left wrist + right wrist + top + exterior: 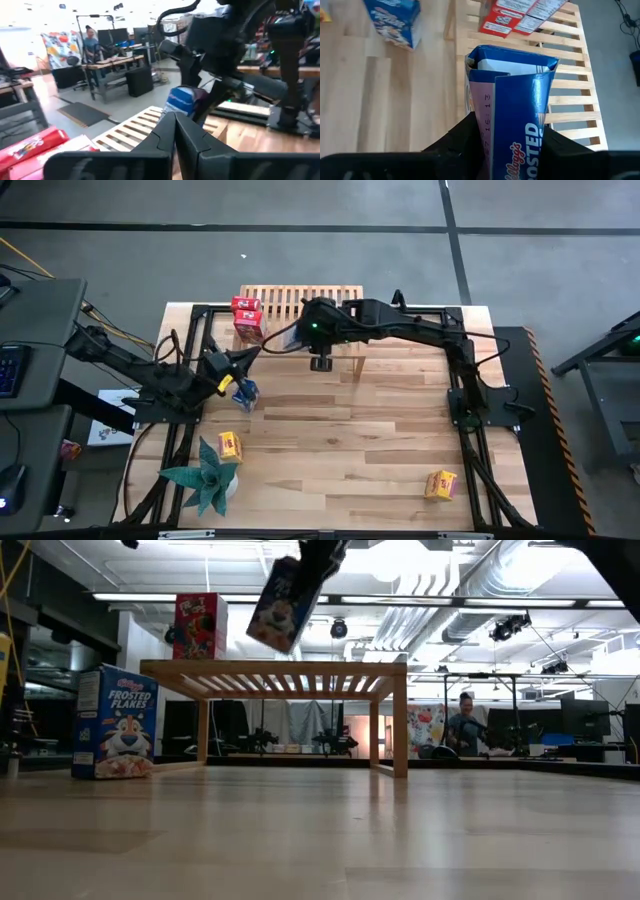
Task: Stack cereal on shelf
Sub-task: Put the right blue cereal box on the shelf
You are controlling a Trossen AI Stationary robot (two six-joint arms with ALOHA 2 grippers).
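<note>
Right wrist view is showing your right tool [507,145] pinching the blue cereal box [512,110] above the shelf [570,75]; be lowering it upright beside the red boxes [520,15] ahead.

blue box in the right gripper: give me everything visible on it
The blue cereal box is small printed cardboard, reading "Frosted", with a printed date code on a pale side panel. Its top flaps stand open, showing a pale inner bag. The right gripper clamps it on two sides. It hangs tilted in the air above the slatted shelf, touching nothing else, with the red boxes beyond it.
</note>
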